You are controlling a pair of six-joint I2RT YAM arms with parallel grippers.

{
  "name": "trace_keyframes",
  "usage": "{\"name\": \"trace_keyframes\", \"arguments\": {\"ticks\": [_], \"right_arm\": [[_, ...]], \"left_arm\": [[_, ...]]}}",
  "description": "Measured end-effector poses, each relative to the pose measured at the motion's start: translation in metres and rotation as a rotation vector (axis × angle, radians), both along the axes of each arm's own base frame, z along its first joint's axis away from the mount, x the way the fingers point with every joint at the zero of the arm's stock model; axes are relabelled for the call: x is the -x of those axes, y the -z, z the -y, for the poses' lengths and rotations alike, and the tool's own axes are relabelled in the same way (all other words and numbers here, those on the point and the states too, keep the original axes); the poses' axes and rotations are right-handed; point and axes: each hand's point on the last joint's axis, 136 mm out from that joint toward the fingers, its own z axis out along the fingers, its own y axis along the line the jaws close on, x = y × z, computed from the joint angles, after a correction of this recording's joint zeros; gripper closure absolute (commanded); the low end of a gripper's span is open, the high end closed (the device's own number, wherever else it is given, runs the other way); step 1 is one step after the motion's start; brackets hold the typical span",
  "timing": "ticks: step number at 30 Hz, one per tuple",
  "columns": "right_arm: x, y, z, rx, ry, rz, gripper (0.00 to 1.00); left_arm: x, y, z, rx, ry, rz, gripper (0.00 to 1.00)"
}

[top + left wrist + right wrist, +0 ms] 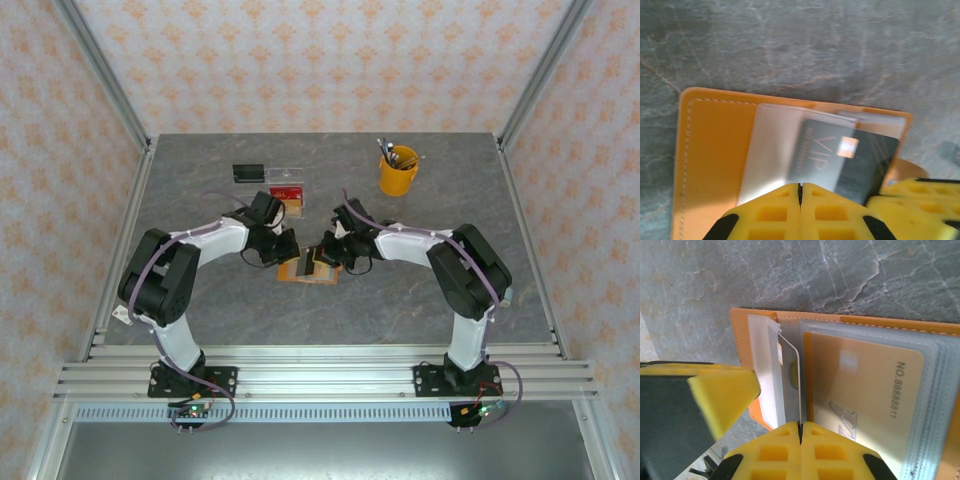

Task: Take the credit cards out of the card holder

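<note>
Here the left gripper (800,192) sits closed over the card holder (715,150).

**Grey stone-patterned surface** (200,300). An open orange card holder (292,272) lies flat near the centre. A yellow cup (398,172) of pens stands at the far right. A black card (248,172), a clear tray (283,176) and a red card (286,192) lie close together at the far side, left of centre.

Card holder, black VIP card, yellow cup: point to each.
card holder (715,165), left wrist view, orange inner flap.
black VIP card (862,167), left wrist view, dark face.
yellow cup (397,180), top external view, side wall.
</note>
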Motion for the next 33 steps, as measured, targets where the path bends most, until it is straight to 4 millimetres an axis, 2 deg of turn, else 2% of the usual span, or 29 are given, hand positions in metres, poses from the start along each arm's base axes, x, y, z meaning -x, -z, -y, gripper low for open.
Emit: {"name": "trace_keyframes", "arguments": {"ticks": [3, 9, 15, 20, 26, 30, 33], "right_arm": [[0.000, 0.000, 0.001, 0.001, -0.007, 0.001, 1.00], [-0.002, 0.002, 0.013, 0.022, -0.011, 0.001, 1.00], [-0.002, -0.020, 0.024, 0.008, -0.021, 0.054, 1.00], [0.003, -0.034, 0.033, -0.021, -0.027, 0.085, 1.00], [0.002, -0.051, 0.033, -0.087, -0.038, 0.119, 1.00], [-0.004, -0.068, 0.027, -0.159, -0.049, 0.157, 1.00], [-0.009, -0.083, 0.022, -0.225, -0.053, 0.180, 1.00]], "left_arm": [[0.001, 0.013, -0.004, -0.035, -0.004, -0.033, 0.96], [0.000, 0.013, -0.009, -0.070, 0.004, -0.026, 0.97], [0.000, 0.012, -0.010, -0.078, 0.010, -0.022, 0.91], [-0.004, 0.002, -0.010, -0.059, 0.001, -0.003, 0.69], [-0.018, -0.043, -0.011, 0.087, -0.063, 0.098, 0.33], [-0.023, -0.071, -0.010, 0.212, -0.095, 0.159, 0.21], [-0.023, -0.081, -0.001, 0.302, -0.087, 0.176, 0.17]]}}
